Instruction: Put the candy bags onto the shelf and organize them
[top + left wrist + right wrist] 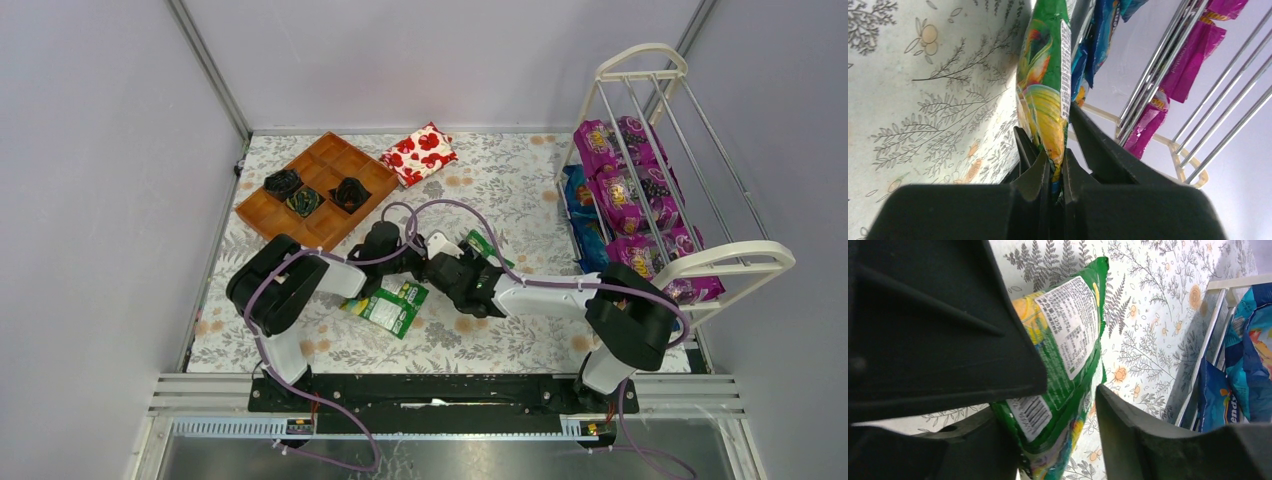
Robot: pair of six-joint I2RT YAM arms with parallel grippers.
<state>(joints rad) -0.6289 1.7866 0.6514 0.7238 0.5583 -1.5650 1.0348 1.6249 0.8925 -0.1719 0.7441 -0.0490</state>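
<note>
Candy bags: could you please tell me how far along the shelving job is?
Done: three purple bags sit on the shelf. In hand: one green bag is pinched by the left gripper, with the right gripper open around it. Left: that bag and the other green bag, lying on the table, are not yet on the shelf.

Bare tablecloth [520, 190] lies before the shelf [730, 250], its tiers crowded with candy bags [625, 195].
</note>
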